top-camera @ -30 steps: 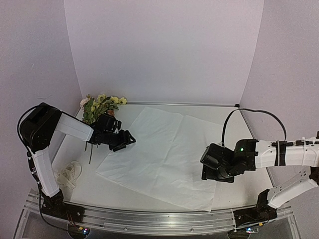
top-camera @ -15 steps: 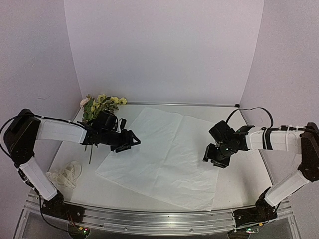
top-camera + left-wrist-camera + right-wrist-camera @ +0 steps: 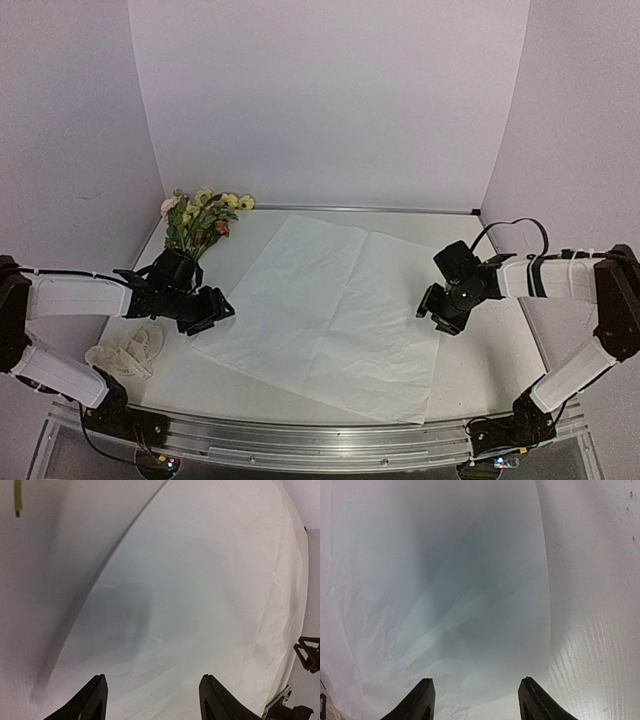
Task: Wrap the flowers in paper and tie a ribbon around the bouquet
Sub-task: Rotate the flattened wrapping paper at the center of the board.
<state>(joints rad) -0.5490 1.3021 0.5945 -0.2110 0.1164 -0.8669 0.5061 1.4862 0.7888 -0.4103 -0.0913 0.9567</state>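
Paper (image 3: 330, 310) is lying flat and unfolded in the middle of the table (image 3: 490, 355), one big white sheet turned a bit so its corners point off at angles, with some light creases you can see from the right wrist camera. The flowers (image 3: 200, 218) aren't on it at all: they're bunched in the back left corner up against the wall, yellow heads plus one orange-brown one, stems pointing toward the near side, clearly apart from the sheet. The ribbon (image 3: 130, 350) is a loose cream heap at the near left of the table, just beside the left arm and also off the paper. The left gripper (image 3: 222, 310) sits low at the sheet's left edge, jaws spread wide with nothing between them; its own camera shows both fingers (image 3: 95, 702) over white paper, the sheet's edge running diagonally away, and a bit of green stem tip (image 3: 18, 497) in the far corner. The right gripper (image 3: 432, 308) is over at the sheet's right edge, also standing wide apart and holding nothing; from its wrist view the edge of the paper runs down just by the right finger (image 3: 535, 700) with bare table beyond. Can't tell whether either set of fingertips is actually touching the sheet
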